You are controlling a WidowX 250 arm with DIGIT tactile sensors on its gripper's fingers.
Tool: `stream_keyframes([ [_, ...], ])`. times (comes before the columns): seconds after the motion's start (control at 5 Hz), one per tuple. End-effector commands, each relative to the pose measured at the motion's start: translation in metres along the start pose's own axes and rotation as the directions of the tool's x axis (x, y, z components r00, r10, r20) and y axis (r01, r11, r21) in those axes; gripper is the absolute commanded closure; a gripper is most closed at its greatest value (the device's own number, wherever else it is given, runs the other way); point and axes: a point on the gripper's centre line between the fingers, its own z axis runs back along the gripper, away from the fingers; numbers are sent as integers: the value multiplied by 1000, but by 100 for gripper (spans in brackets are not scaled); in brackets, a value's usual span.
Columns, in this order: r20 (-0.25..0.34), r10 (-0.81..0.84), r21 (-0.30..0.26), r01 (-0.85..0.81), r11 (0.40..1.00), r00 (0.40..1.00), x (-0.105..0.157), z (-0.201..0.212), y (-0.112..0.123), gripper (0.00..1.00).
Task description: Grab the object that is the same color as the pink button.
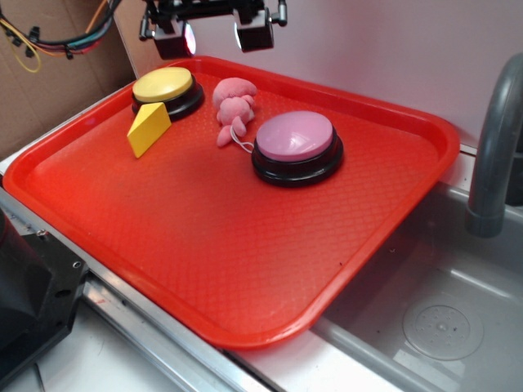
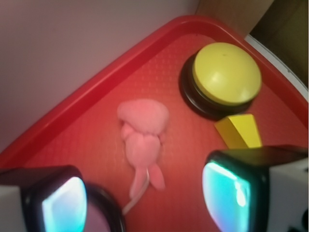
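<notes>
The small pink plush toy (image 1: 233, 108) lies on the red tray (image 1: 212, 237) between the two buttons, its white string trailing toward the pink button (image 1: 296, 144). In the wrist view the plush toy (image 2: 143, 135) lies just ahead of the gap between my two fingers, with only part of the pink button showing at the lower left. My gripper (image 1: 214, 33) hangs above the tray, roughly above the toy, open and empty. In the wrist view the gripper (image 2: 145, 200) has its jaws wide apart.
A yellow-topped button (image 1: 167, 90) stands at the tray's back left with a yellow wedge block (image 1: 148, 129) against its front. A grey sink (image 1: 425, 318) and tap (image 1: 497, 139) lie to the right. A wall stands close behind the tray.
</notes>
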Motion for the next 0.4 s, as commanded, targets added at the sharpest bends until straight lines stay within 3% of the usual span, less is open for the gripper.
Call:
stream_keyframes([
  [0.0, 6, 73, -1, -73, 997, 997, 14, -31, 20, 0],
  [0.2, -8, 82, 23, -82, 996, 997, 13, -48, 25, 0],
])
